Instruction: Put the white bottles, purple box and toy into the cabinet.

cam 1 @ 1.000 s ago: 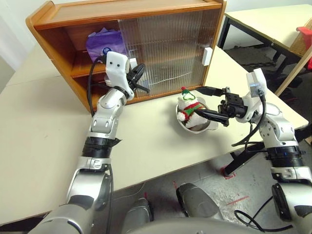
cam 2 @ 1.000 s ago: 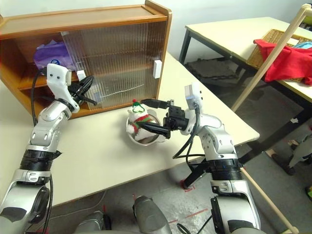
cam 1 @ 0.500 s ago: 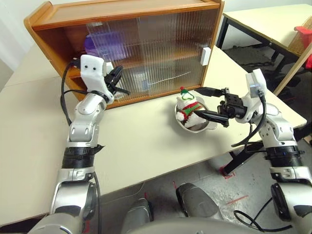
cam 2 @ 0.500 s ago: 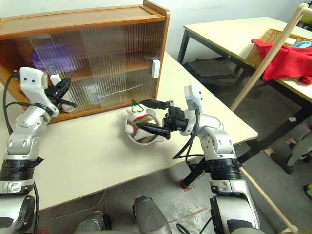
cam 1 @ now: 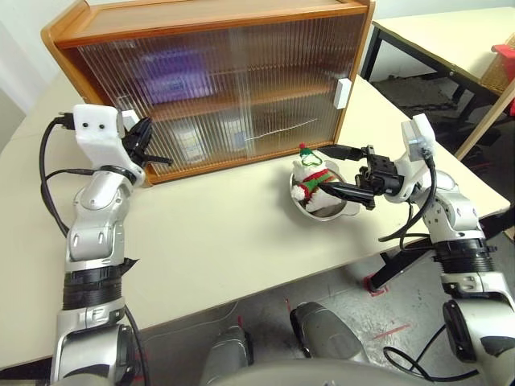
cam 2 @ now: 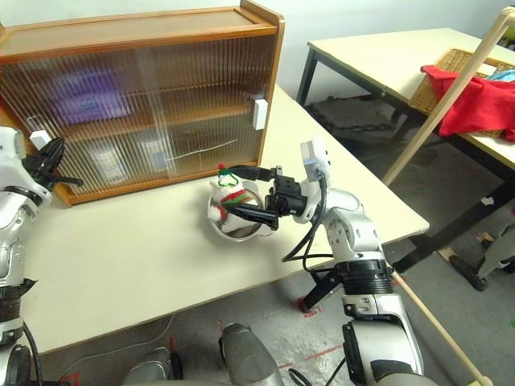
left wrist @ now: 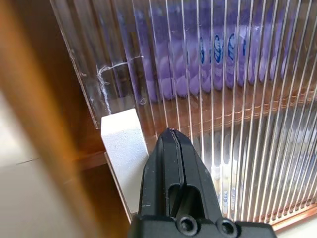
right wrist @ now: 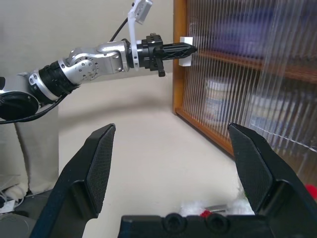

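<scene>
The cabinet (cam 1: 209, 18) stands at the back of the table with both ribbed doors drawn across its front. Through them the purple box (cam 1: 171, 69) shows blurred on the upper shelf, and the white bottles (cam 1: 187, 145) on the lower shelf. My left gripper (cam 1: 161, 156) is shut, its tip (left wrist: 171, 135) beside the left door's white handle (left wrist: 123, 148) at the cabinet's left end. The toy (cam 1: 309, 174) sits in a metal bowl (cam 1: 331, 211). My right gripper (cam 1: 328, 167) is open, its fingers above and beside the toy.
The right door's white handle (cam 1: 342, 92) sits near the cabinet's right end. A second table (cam 1: 438, 32) stands at the back right with a basket of red cloth (cam 2: 467, 96). A wooden pole (cam 2: 438, 121) leans to the right of my table.
My left gripper has moved left along the cabinet front and the left door slid with it, covering the section where the purple box showed. The right arm has not moved.
</scene>
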Motion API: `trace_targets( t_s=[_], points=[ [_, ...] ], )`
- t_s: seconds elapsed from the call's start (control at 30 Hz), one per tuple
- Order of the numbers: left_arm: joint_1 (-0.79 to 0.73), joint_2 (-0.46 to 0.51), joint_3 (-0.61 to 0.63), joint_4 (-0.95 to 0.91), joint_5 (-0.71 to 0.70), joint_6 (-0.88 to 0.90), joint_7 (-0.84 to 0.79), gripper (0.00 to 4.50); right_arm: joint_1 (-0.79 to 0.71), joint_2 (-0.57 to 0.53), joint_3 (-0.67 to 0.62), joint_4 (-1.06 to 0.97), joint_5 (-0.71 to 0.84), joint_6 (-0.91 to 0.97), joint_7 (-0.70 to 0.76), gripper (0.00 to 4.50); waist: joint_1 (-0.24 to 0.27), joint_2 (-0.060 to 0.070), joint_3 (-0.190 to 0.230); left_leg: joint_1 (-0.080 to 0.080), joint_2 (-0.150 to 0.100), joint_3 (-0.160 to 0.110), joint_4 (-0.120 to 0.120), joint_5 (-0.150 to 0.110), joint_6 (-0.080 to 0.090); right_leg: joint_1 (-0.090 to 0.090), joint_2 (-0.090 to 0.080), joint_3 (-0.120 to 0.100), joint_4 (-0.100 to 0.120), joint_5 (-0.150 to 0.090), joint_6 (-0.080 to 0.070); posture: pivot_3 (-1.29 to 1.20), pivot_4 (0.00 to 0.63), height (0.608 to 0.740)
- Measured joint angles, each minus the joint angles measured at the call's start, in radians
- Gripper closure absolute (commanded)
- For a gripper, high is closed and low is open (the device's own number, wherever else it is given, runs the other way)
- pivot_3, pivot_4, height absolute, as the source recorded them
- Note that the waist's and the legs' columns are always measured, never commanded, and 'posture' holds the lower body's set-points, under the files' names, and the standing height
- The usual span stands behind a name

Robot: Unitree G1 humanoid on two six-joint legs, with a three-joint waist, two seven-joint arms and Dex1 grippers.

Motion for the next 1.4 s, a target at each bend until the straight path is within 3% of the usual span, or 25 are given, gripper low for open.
trace_targets(
  t_s=[0.23, 0.37, 0.4, 0.47, 0.6, 0.83, 0.87, 1.0, 1.1, 1.3, 1.4],
  points=[
    [0.049, 0.017, 0.027, -0.043, -0.016, 0.001, 0.004, 4.48, -0.015, 0.002, 0.001, 0.01, -0.002, 0.0, 0.008, 0.0, 0.009, 0.0, 0.0, 0.001, 0.003, -0.002, -0.006, 0.0, -0.003, -0.003, 0.003, -0.001, 0.0, 0.003, -0.015, -0.22, 0.049, 0.74],
    [0.059, 0.018, 0.039, -0.054, -0.023, 0.001, 0.008, 4.48, -0.018, 0.007, 0.003, 0.023, -0.004, 0.0, 0.008, 0.0, 0.011, 0.0, 0.0, 0.001, 0.005, -0.001, -0.007, -0.001, -0.006, -0.003, 0.012, -0.002, 0.0, 0.002, -0.02, -0.22, 0.051, 0.74],
    [0.059, 0.018, 0.041, -0.054, -0.029, 0.0, 0.008, 4.32, -0.019, 0.007, 0.004, 0.025, -0.005, 0.0, 0.008, 0.0, 0.012, 0.0, 0.0, 0.002, 0.006, -0.001, -0.007, -0.001, -0.007, -0.003, 0.015, -0.002, 0.0, 0.002, -0.021, -0.22, 0.052, 0.74],
    [0.063, 0.018, 0.048, -0.055, -0.052, 0.005, -0.004, 3.91, -0.023, 0.007, 0.003, 0.027, -0.005, 0.0, 0.008, 0.0, 0.015, 0.0, 0.0, 0.003, 0.008, -0.002, -0.009, -0.001, -0.008, -0.003, 0.017, -0.003, 0.0, 0.001, -0.023, -0.22, 0.054, 0.74],
    [0.079, 0.007, 0.071, -0.071, -0.157, 0.017, -0.073, 2.6, -0.031, -0.003, -0.005, 0.031, -0.001, 0.01, 0.003, 0.0, 0.021, 0.0, 0.0, 0.007, 0.008, -0.002, -0.013, 0.0, -0.009, -0.002, 0.018, -0.004, 0.002, 0.0, -0.024, -0.22, 0.056, 0.74],
    [0.237, 0.06, 0.112, -0.153, -0.392, 0.015, -0.392, 0.12, -0.092, -0.061, -0.052, 0.1, -0.025, 0.001, -0.058, 0.0, 0.048, 0.0, 0.0, 0.007, 0.015, -0.006, -0.013, -0.001, -0.01, -0.002, 0.015, -0.003, 0.002, -0.001, -0.025, -0.22, 0.057, 0.74],
    [0.259, 0.069, 0.121, -0.162, -0.42, 0.01, -0.44, 0.05, -0.105, -0.073, -0.056, 0.122, -0.039, -0.007, -0.08, 0.0, 0.05, 0.0, 0.0, 0.007, 0.015, -0.006, -0.013, -0.001, -0.011, -0.002, 0.015, -0.003, 0.002, 0.0, -0.026, -0.22, 0.056, 0.74],
    [0.393, 0.106, 0.18, -0.197, -0.538, -0.019, -0.654, 0.0, -0.178, -0.104, -0.088, 0.26, -0.12, -0.067, -0.203, 0.93, 0.057, 0.002, -0.001, 0.006, 0.018, -0.008, -0.015, -0.004, -0.013, -0.005, 0.014, -0.003, 0.002, -0.001, -0.031, -0.21, 0.054, 0.74],
    [0.473, 0.096, 0.219, -0.216, -0.624, -0.021, -0.739, 0.0, -0.192, -0.108, -0.089, 0.326, -0.166, -0.112, -0.24, 2.13, 0.064, 0.004, -0.002, -0.002, 0.024, -0.007, -0.016, -0.004, -0.014, -0.012, 0.015, -0.007, 0.004, -0.003, -0.034, -0.21, 0.053, 0.74],
    [0.634, 0.095, 0.236, -0.24, -0.63, -0.052, -0.819, 0.0, -0.272, -0.133, -0.129, 0.465, -0.227, -0.171, -0.392, 4.46, 0.071, 0.008, -0.005, -0.005, 0.025, -0.006, -0.017, -0.005, -0.013, -0.019, 0.016, -0.007, 0.012, -0.007, -0.036, -0.18, 0.055, 0.74],
    [0.681, 0.094, 0.258, -0.24, -0.602, -0.13, -0.865, 0.0, -0.315, -0.168, -0.156, 0.516, -0.248, -0.205, -0.458, 4.46, 0.077, 0.008, -0.005, -0.003, 0.025, -0.006, -0.016, -0.005, -0.013, -0.019, 0.016, -0.006, 0.014, -0.008, -0.035, -0.18, 0.055, 0.74]
  ],
)
